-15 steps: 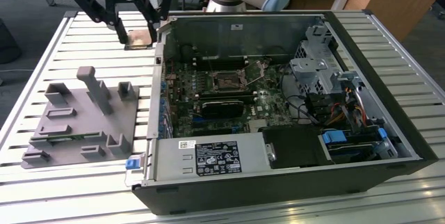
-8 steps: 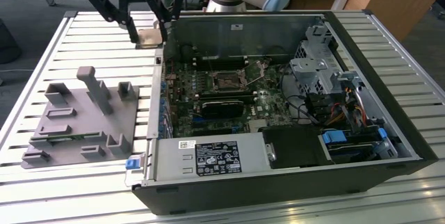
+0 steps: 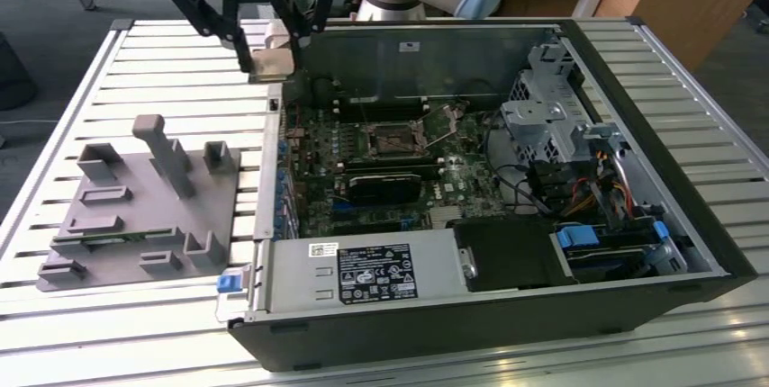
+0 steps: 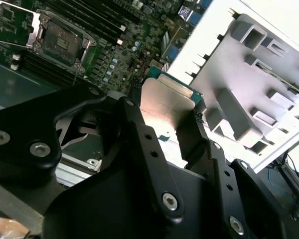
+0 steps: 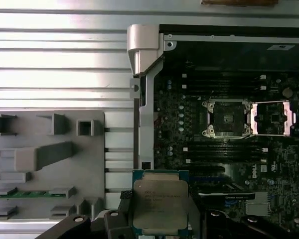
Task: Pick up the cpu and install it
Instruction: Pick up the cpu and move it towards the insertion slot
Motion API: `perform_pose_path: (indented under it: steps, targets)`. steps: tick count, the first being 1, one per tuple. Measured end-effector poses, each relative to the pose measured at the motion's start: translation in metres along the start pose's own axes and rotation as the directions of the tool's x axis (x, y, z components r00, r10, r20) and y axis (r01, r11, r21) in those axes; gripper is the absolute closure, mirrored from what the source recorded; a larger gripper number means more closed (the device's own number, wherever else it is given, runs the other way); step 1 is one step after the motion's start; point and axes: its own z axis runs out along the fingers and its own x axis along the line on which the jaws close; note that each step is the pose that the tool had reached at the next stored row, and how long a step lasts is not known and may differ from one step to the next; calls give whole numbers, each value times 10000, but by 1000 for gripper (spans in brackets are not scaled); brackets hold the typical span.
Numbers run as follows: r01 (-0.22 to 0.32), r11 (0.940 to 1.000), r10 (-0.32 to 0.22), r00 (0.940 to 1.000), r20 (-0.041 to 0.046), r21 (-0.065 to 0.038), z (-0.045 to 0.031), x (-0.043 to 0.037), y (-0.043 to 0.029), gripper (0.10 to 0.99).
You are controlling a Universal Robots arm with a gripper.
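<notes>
The gripper (image 3: 273, 58) is clenched on two opposite edges of the cpu (image 5: 159, 205), holding it in open air above the side wall of the open computer case (image 3: 481, 333), short of the uncovered socket (image 5: 226, 118) inside the case, with the grey tray (image 3: 114, 225) just outside that wall.

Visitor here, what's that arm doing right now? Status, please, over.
Gripper shut on the cpu, held up by the case edge. Cpu not in the socket yet. Socket open, nothing seen lying across it.
</notes>
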Motion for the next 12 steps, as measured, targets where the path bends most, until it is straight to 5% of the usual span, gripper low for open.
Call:
perform_pose_path:
  steps: [7, 12]
  targets:
    - [1, 10000, -1, 10000, 0, -5, 6, -136, 40, 553]
    - [0, 10000, 0, 10000, 1, -10, 16, -197, 140, 553]
